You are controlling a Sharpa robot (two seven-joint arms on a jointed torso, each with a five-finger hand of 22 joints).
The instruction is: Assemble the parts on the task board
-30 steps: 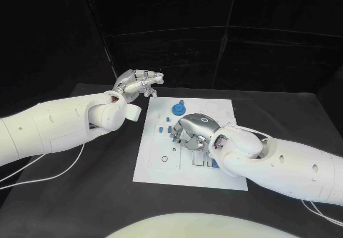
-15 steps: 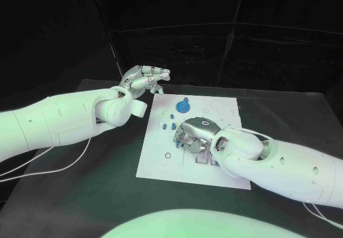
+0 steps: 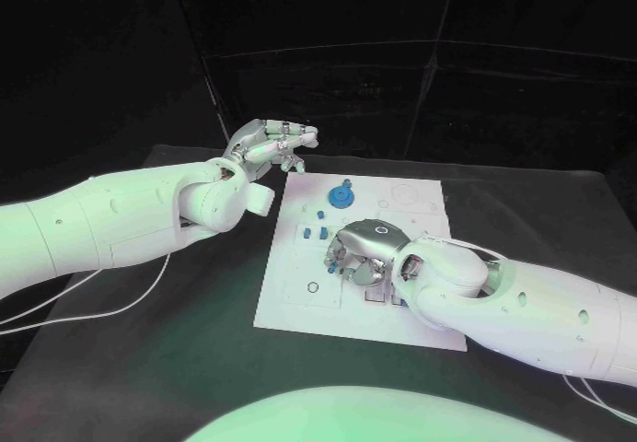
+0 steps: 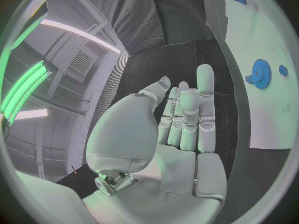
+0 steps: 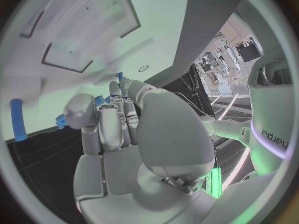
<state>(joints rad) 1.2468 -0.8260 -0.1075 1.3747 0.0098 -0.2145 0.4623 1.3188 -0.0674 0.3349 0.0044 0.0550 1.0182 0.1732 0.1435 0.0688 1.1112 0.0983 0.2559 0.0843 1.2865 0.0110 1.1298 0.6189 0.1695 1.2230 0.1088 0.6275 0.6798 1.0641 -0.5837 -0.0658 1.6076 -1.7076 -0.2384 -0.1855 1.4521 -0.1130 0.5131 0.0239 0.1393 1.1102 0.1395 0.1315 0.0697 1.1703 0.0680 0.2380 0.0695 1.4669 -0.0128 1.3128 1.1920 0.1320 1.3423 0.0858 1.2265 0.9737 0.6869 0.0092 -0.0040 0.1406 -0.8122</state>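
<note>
The white task board (image 3: 299,304) lies mid-table, with a blue gear (image 3: 341,196) near its far edge and small blue parts (image 3: 306,234) to the gear's near left. My right hand (image 3: 361,249) is bent down over the board's middle. Its thumb and fingers (image 5: 109,117) close around a small blue part (image 5: 98,100). A blue peg (image 5: 17,119) lies beside that hand. My left hand (image 3: 272,145) hangs in the air past the board's far left corner, fingers (image 4: 187,114) side by side and holding nothing. The gear (image 4: 261,74) and board (image 4: 274,114) also appear in the left wrist view.
A few more blue pieces (image 3: 396,299) lie on the board close under my right wrist. White cables (image 3: 80,308) trail over the black table (image 3: 159,368) on the left. A black curtain closes off the back.
My left hand has stayed where it was and its fingers have kept their pose. My right hand has stayed over the middle of the board.
</note>
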